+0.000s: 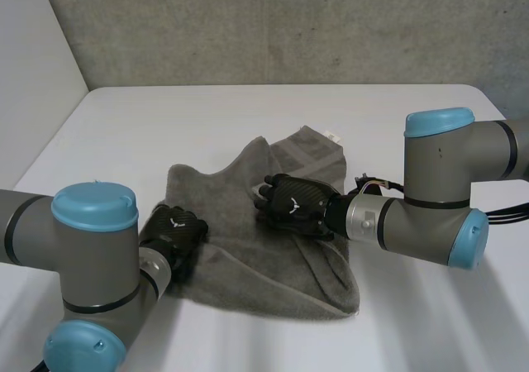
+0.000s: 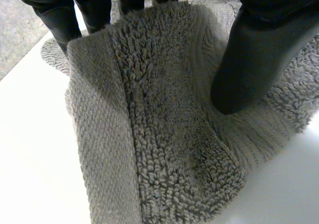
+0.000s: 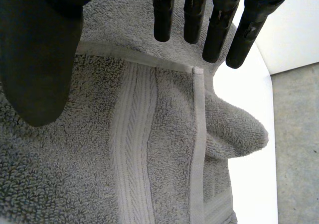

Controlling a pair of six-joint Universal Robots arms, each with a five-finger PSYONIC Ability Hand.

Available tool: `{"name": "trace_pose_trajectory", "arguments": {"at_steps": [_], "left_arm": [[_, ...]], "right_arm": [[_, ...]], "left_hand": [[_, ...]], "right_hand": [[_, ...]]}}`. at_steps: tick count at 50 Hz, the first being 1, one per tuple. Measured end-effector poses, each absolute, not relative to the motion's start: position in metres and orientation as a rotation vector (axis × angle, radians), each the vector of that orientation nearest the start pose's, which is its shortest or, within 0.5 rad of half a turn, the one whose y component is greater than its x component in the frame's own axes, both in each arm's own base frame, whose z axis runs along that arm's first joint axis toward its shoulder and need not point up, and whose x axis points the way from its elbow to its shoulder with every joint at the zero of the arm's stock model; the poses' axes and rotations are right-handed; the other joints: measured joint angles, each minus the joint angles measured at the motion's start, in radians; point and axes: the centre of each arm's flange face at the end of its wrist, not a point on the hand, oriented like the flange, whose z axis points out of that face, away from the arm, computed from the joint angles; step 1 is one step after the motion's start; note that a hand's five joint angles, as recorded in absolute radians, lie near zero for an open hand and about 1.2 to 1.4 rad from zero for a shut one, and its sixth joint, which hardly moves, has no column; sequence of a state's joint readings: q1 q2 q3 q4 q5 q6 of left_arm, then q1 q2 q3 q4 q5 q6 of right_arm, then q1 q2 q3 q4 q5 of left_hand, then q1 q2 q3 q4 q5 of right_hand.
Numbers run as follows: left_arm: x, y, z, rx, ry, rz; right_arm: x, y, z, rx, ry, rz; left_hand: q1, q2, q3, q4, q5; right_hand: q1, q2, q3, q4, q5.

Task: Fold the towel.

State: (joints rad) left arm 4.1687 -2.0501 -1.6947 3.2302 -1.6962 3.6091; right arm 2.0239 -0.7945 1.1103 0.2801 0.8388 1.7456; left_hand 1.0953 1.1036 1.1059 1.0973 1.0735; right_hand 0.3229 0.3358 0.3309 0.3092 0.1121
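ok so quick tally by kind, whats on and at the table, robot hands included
towel, grey: 1
hands, black: 2 (left hand, right hand)
table, white: 1
total: 4

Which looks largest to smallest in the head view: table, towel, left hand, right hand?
1. table
2. towel
3. right hand and left hand: about alike. The left is partly hidden behind its own arm, so I leave them unranked.
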Motion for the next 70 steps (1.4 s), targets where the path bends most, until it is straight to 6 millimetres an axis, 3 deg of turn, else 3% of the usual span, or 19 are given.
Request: {"name": "trace_pose_trajectory", "arguments": {"at_steps": [8, 14, 20, 24, 27, 32, 36, 39, 43, 46, 52, 58, 64, 70], "left_arm": [[-0.271, -0.215, 0.13, 1.203, 2.366, -1.553], [-0.274, -0.22, 0.14, 1.187, 2.341, -1.607], [-0.282, -0.236, 0.169, 1.124, 2.259, -1.775], [-0.29, -0.26, 0.206, 1.016, 2.145, -1.975], [-0.292, -0.281, 0.245, 0.883, 2.002, -2.179], [-0.29, -0.299, 0.305, 0.667, 1.726, -2.481], [-0.284, -0.299, 0.338, 0.5, 1.517, -2.657], [-0.28, -0.294, 0.345, 0.428, 1.437, -2.711], [-0.272, -0.283, 0.333, 0.393, 1.398, -2.731], [-0.268, -0.272, 0.309, 0.436, 1.446, -2.698], [-0.259, -0.241, 0.242, 0.648, 1.647, -2.56], [-0.248, -0.207, 0.182, 0.904, 1.858, -2.397], [-0.238, -0.196, 0.162, 0.984, 1.946, -2.308], [-0.232, -0.196, 0.158, 1.001, 1.988, -2.234]], "right_arm": [[0.341, -0.266, 0.142, -2.283, 1.103, -1.586], [0.347, -0.284, 0.139, -2.304, 1.134, -1.64], [0.356, -0.315, 0.165, -2.221, 1.232, -1.835], [0.362, -0.346, 0.205, -1.939, 1.371, -2.088], [0.359, -0.367, 0.248, -1.569, 1.456, -2.29], [0.339, -0.373, 0.311, -1.033, 1.472, -2.463], [0.311, -0.37, 0.338, -0.752, 1.471, -2.519], [0.296, -0.368, 0.34, -0.687, 1.496, -2.53], [0.279, -0.361, 0.325, -0.701, 1.588, -2.487], [0.27, -0.355, 0.303, -0.777, 1.7, -2.392], [0.251, -0.327, 0.241, -1.046, 1.97, -2.026], [0.237, -0.28, 0.179, -1.313, 2.151, -1.612], [0.228, -0.259, 0.155, -1.387, 2.201, -1.485], [0.223, -0.254, 0.15, -1.338, 2.218, -1.505]], "left_hand": [[0.01, 0.011, 0.006, 0.006, 0.015], [0.361, 0.387, 0.406, 0.406, 0.392], [0.361, 0.403, 0.434, 0.416, 0.396], [0.362, 0.407, 0.436, 0.416, 0.396], [0.362, 0.407, 0.437, 0.416, 0.396], [0.362, 0.407, 0.438, 0.416, 0.396], [0.362, 0.407, 0.438, 0.416, 0.396], [0.362, 0.407, 0.438, 0.416, 0.397], [0.362, 0.407, 0.439, 0.416, 0.401], [0.362, 0.407, 0.439, 0.416, 0.401], [0.362, 0.407, 0.44, 0.416, 0.401], [0.347, 0.339, 0.342, 0.343, 0.38], [0.072, 0.064, 0.067, 0.064, 0.106], [-0.319, -0.327, -0.324, -0.316, -0.295]], "right_hand": [[0.095, 0.075, 0.083, 0.11, 0.151], [0.947, 0.954, 0.926, 0.949, 0.985], [1.014, 0.999, 1.006, 1.034, 1.066], [1.014, 0.999, 1.006, 1.034, 1.066], [1.014, 0.999, 1.006, 1.034, 1.066], [1.014, 0.999, 1.006, 1.034, 1.066], [1.014, 1.002, 1.006, 1.034, 1.066], [1.014, 1.002, 1.006, 1.034, 1.066], [1.016, 1.002, 1.006, 1.034, 1.066], [1.016, 1.002, 1.006, 1.034, 1.066], [1.016, 1.002, 1.006, 1.034, 1.066], [1.016, 1.002, 1.006, 1.034, 1.066], [1.016, 1.002, 1.006, 1.034, 1.066], [1.016, 1.002, 1.006, 1.035, 1.066]]}}
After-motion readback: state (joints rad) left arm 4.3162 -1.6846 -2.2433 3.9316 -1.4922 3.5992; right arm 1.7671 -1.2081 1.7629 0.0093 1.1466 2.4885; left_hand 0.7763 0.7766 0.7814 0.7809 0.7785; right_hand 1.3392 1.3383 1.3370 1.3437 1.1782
